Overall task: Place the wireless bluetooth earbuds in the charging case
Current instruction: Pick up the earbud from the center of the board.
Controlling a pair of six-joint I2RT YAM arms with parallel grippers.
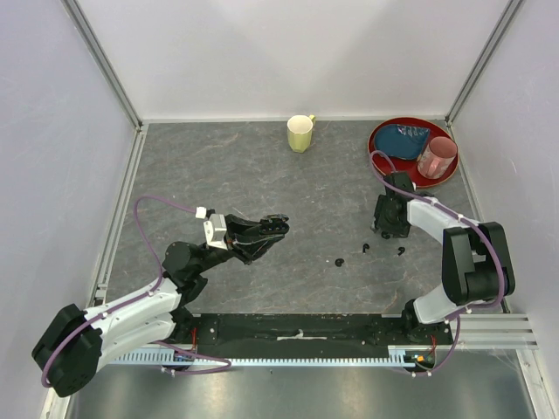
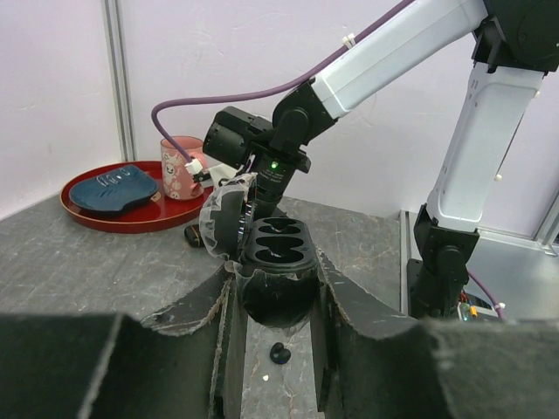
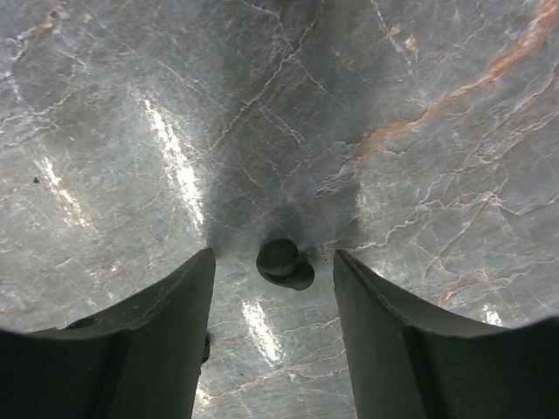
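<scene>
Right gripper (image 3: 273, 256) stands open astride one earbud (image 3: 285, 265) lying on the table (image 3: 419, 105). In my judgement it should descend square and close on the bud's body before lifting. Left gripper (image 2: 276, 301) is clamped on the case (image 2: 279, 249), lid open, all sockets empty.

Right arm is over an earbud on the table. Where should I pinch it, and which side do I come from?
Probably straight down from above. The earbud lies low on the table, centred in the open right gripper. Close on the left and right flanks of its rounded body, down near the table surface. Its domed top would likely squirt out of a higher pinch.
</scene>
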